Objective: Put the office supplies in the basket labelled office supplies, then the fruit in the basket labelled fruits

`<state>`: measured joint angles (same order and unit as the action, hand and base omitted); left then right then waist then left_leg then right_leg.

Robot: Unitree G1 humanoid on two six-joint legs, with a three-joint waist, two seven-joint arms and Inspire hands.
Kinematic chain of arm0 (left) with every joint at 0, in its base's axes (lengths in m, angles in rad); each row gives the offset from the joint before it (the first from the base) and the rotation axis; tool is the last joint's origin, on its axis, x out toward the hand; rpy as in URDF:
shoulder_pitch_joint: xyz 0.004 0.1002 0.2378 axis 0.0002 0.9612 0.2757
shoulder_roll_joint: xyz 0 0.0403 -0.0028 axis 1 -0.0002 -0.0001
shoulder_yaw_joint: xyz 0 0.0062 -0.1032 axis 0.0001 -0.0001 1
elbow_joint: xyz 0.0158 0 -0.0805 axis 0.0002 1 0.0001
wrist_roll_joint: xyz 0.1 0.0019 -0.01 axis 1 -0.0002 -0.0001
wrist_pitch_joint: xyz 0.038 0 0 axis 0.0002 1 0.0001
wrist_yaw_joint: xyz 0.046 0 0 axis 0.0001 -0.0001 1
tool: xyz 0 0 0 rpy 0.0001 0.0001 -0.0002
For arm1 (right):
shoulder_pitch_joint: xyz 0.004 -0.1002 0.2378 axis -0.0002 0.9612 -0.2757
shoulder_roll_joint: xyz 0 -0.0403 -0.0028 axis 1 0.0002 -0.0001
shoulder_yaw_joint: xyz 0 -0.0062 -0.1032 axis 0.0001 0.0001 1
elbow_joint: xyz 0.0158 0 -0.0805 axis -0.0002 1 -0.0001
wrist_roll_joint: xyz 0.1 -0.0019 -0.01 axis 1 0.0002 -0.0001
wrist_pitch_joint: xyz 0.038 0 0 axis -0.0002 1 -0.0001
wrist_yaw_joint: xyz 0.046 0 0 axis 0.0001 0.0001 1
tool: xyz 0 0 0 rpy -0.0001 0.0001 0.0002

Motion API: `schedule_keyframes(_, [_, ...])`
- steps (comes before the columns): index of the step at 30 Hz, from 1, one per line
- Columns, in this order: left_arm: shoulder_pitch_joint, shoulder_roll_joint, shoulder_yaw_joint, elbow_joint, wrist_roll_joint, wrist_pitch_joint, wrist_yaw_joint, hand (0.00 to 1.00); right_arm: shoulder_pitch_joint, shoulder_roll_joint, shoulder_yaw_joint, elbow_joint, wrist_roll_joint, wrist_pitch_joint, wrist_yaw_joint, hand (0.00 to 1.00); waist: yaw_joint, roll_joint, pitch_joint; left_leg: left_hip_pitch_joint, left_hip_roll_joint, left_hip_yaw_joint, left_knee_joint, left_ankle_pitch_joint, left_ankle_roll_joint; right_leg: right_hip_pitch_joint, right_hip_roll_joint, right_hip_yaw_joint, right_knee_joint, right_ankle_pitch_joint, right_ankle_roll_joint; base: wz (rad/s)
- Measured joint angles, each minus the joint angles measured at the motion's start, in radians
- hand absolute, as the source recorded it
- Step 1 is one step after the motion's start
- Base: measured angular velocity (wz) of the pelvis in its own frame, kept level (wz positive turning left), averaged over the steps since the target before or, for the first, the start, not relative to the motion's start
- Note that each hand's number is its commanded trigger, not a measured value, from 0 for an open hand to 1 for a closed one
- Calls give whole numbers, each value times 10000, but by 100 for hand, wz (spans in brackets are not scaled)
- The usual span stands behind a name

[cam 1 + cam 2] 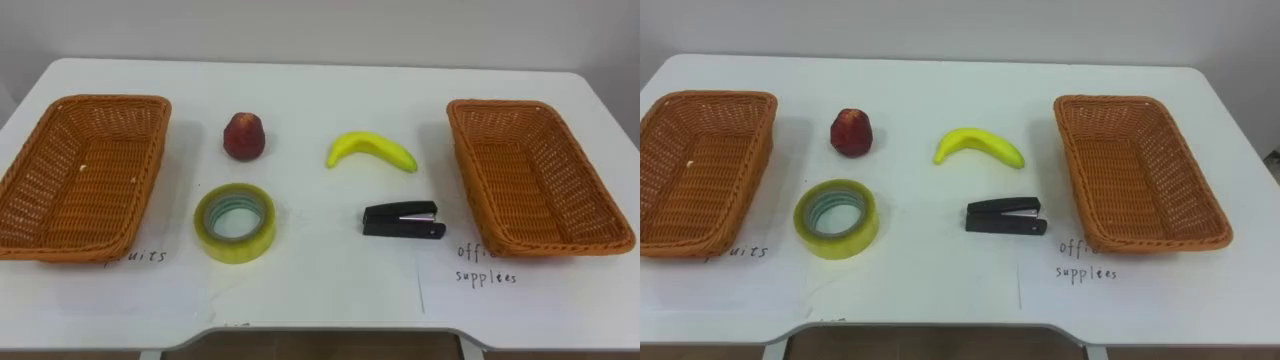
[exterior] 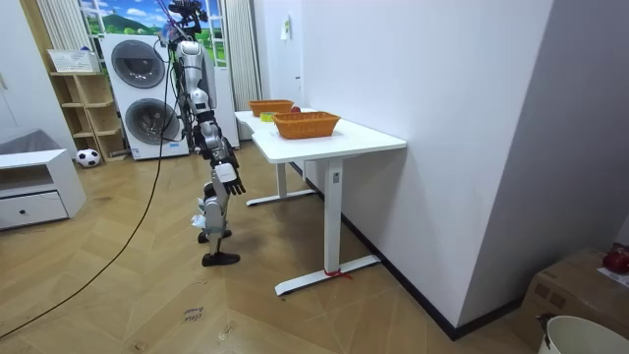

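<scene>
The right hand (image 2: 228, 178) is seen hanging at the robot's side, left of the white counter (image 1: 320, 300), with fingers loose and nothing held. At left and right of the frame, two brown woven wicker baskets (image 1: 60, 248) (image 1: 560, 247) are set. Between them are laid a red apple (image 1: 244, 136), a yellow banana (image 1: 370, 150), a yellowish roll of clear tape (image 1: 235, 250) and a black stapler (image 1: 402, 219).

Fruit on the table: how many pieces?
2. The red apple lies right of the left basket, behind the tape roll; the banana lies left of the right basket, behind the stapler. Both baskets are empty; none hidden.
</scene>
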<state>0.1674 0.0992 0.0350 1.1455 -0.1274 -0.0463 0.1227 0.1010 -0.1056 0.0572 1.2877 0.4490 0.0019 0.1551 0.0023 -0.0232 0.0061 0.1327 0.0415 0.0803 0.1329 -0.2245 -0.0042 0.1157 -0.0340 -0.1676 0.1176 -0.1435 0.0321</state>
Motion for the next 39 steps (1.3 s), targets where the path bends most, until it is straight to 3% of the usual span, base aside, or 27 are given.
schedule_keyframes(17, [113, 8, 41, -158, -1, -20, 1, 0, 126, 1, -158, -37, 299, -27, -141, 0, -5, -16, -24, 83, 0, 8, -7, 0, 0, 67, 0, 2, -2, -9, 3, 0])
schedule_keyframes(20, [186, 10, 219, -159, 2, -13, -7, 0, 282, -2, -617, -76, 583, -25, -366, 0, -102, -49, 9, 132, 0, -9, -26, -4, 2, 131, -1, 18, 5, -12, 8, 0])
schedule_keyframes(29, [323, 75, 840, -171, 2, 18, -69, 0, 885, -112, -2682, -588, 1360, 13, -1511, 0, -599, -104, -59, 144, 0, 135, -2, -8, -2, 28, 2, 189, 84, -16, 3, -5])
schedule_keyframes(30, [336, 150, 841, -174, 6, 19, -68, 0, 894, -178, -2959, -742, 1454, 11, -1692, 0, -718, -70, -14, 170, 0, 146, -5, -8, -1, 22, 2, 225, 121, -17, 3, -9])
schedule_keyframes(31, [372, 233, 859, -177, 4, 18, -70, 0, 884, -224, -3348, -912, 1588, 4, -1889, 0, -796, -173, -12, 198, 0, 183, -8, -8, -1, -2, 2, 292, 177, -30, 3, -10])
schedule_keyframes(32, [377, 278, 886, -178, 11, 18, -69, 0, 863, -240, -3565, -969, 1639, -5, -1982, 0, -828, -123, -40, 210, 1, 225, -8, -8, -1, -3, 3, 321, 180, -31, 2, -14])
schedule_keyframes(34, [456, 381, 1258, -232, 33, 13, -45, 0, 939, -283, -4280, -1668, 1809, -6, -2477, 0, -912, -248, -30, 256, -4, 301, -28, -8, -1, -6, 2, 420, 191, -31, 2, -12])
schedule_keyframes(39, [595, 575, 1617, -355, 35, 6, 178, 0, 1084, -528, -4996, -3444, 2924, -106, -3549, 0, -1125, -300, -53, 284, -11, 449, -21, -8, 0, -45, 1, 537, 224, -46, -2, -7])
